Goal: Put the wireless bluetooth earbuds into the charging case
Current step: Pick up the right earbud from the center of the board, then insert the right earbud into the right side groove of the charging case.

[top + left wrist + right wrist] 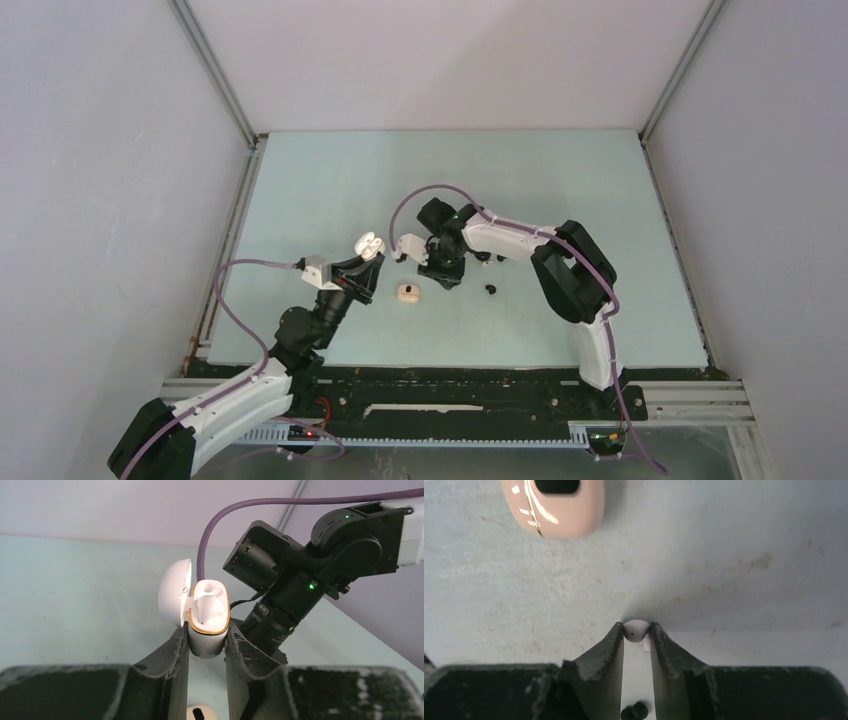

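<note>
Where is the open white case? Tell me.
In the top view, the open white case is clamped in the left claw, left of centre, beside the right claw gripping an earbud.

The charging case [206,641] is showing white with a gold rim; the earbud [636,630] is looking white, the worktop [560,180] pale mint.

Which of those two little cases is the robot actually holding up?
The glossy white, gold-rimmed case, lid flipped open, clamped in the left arm's jaws above the table. The other, a pale pink rounded case, lies on the table untouched.
</note>
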